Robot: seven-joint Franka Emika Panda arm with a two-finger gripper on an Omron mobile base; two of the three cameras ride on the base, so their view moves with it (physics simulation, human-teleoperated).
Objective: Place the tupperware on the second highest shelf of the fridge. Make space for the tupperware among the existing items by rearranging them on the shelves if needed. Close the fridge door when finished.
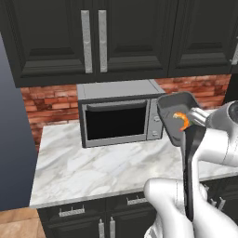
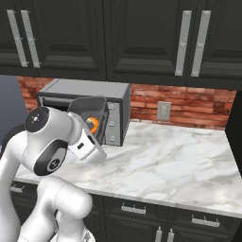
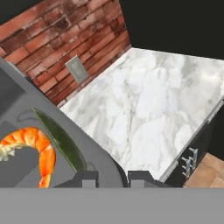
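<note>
Tupperware (image 1: 173, 122) rides in the air above the marble counter (image 1: 93, 162), carried at the end of the white arm in front of the microwave's control panel. It is tipped up steeply, its open face turned toward the left base camera, with its long axis running up and slightly to the left from the hand. In the right base view the tupperware (image 2: 90, 113) appears partly behind the arm, still tilted, just in front of the microwave (image 2: 85, 106). Inside it lie an orange shrimp (image 3: 33, 151) and a green curved piece (image 3: 61, 140), both near the wall closest to the hand. The gripper (image 3: 111, 179) is clamped on the container's rim, its two dark tips rising either side of the edge in the hand view. A wall outlet (image 3: 78, 69) sits on the brick backsplash. No brand, label or writing can be read on anything.
</note>
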